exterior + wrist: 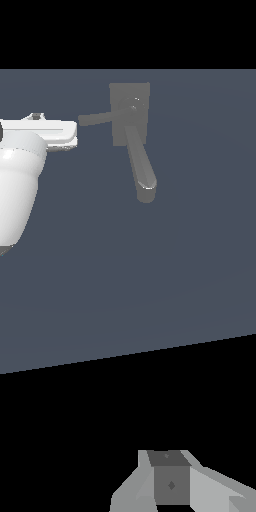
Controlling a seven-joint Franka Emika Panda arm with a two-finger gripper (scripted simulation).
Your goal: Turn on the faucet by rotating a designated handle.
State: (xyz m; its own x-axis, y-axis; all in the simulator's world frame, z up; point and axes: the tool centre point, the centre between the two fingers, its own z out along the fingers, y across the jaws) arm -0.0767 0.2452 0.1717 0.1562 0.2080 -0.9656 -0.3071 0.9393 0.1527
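Note:
The dull grey faucet (131, 131) stands mid-scene in the exterior view, with an oblong base plate (142, 95) and a round hub (134, 105). Its thick, round-tipped spout (141, 167) runs toward the bottom of the picture. The handle (96, 119), a thin flat bar, sticks out from the hub toward the exterior view's left. The white hand of my arm (55, 133) lies just beside the handle's free tip, slightly lower in the picture; I cannot tell whether they touch. In the wrist view my gripper (170, 483) shows its fingers pressed together with nothing between them. No part of the faucet appears there.
The white arm body (17, 185) fills the lower part of the exterior view's left. A plain blue-grey floor (210, 150) surrounds the faucet. The wrist view holds only that floor (125, 306), blackness and my gripper.

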